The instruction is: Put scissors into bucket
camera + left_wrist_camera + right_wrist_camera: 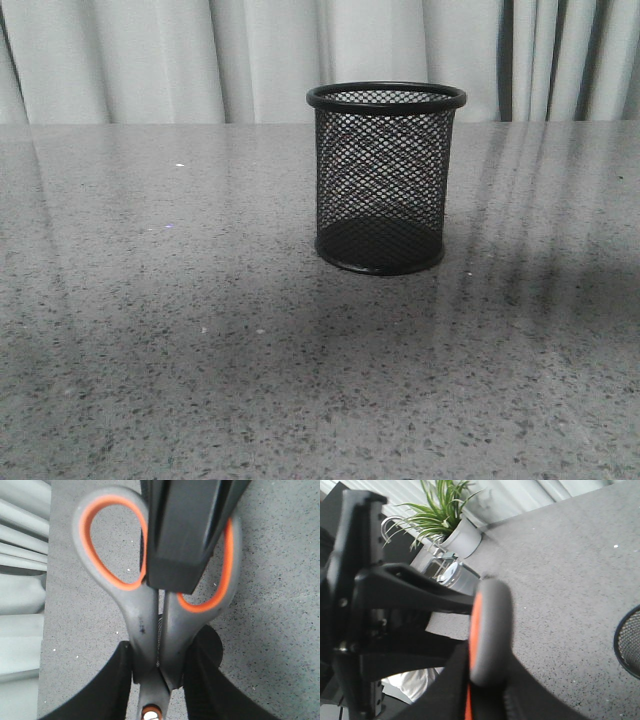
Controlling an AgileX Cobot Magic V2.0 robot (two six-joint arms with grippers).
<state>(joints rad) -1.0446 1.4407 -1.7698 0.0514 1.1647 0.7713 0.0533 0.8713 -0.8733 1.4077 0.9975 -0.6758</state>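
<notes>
Above grey table [280,605], scissors [150,625] between left fingers [100,690].

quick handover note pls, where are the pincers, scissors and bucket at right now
Left pincer: shut on the scissors, clamped just below the handle loops.
Right pincer: looks shut on one handle loop, so both arms seem to hold the scissors, off the table.
Bucket: upright on the table, empty; neither arm shows in the front view.
Done: scissors picked up.
Left: carry them over the bucket and drop them in.
</notes>
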